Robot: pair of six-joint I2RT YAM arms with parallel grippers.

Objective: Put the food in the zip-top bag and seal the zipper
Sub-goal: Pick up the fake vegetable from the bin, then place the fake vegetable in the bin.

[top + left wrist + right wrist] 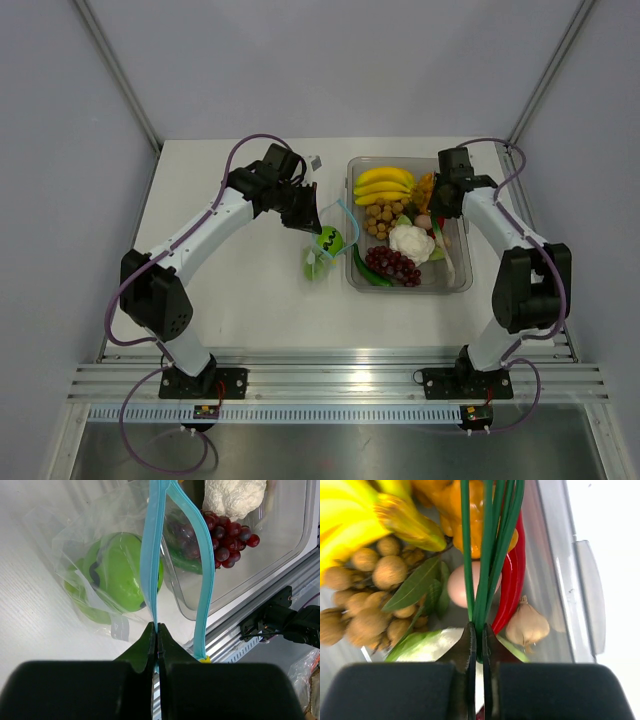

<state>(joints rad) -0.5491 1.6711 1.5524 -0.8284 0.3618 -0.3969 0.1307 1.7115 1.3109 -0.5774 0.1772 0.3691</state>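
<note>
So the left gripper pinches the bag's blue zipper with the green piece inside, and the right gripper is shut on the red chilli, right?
Not quite: the right wrist view shows the right gripper shut on the thin green stalks, with the red chilli lying beside them, ungripped. The rest stands.

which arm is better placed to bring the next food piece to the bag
Right. The right claw is inside the tub, shut on the green stalks. The left claw is shut on the zipper, pinching one side of the open bag, so it is occupied.
</note>
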